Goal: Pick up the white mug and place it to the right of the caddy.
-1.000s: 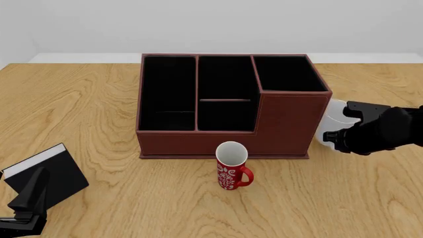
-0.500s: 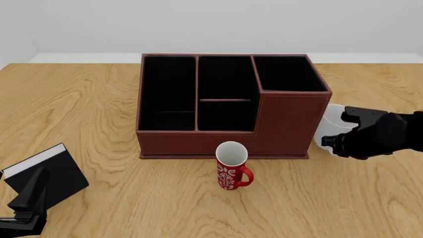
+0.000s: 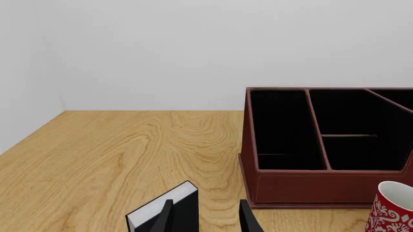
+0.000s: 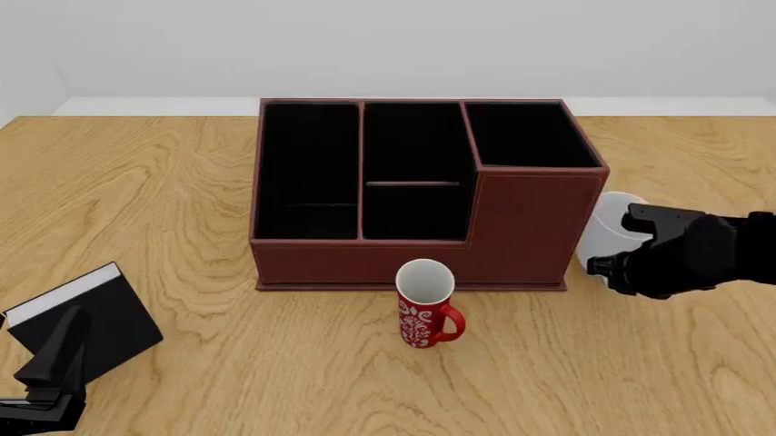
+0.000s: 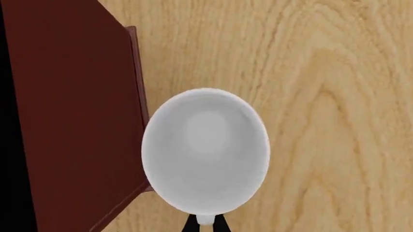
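Observation:
The white mug (image 4: pixel 602 229) is upright just right of the caddy (image 4: pixel 522 227), close to its right wall. My right gripper (image 4: pixel 621 249) is shut on the mug and hides its right part in the front view. Looking down into the mug (image 5: pixel 205 150) in the right wrist view, my gripper (image 5: pixel 205 225) pinches a small white part at the rim, and the caddy's red-brown wall (image 5: pixel 71 121) runs beside it. I cannot tell whether the mug rests on the table. My left gripper (image 4: pixel 51 371) is open at the near left corner, holding nothing.
A red mug with a white pattern (image 4: pixel 424 307) stands in front of the caddy's front wall. A small black box with a white edge (image 4: pixel 85 313) lies at the near left, just beyond my left gripper (image 3: pixel 206 220). A white wall backs the wooden table (image 4: pixel 158 182).
My right gripper has come down and slightly left with the white mug, nearer the caddy's right wall. The left arm, red mug and black box have not moved.

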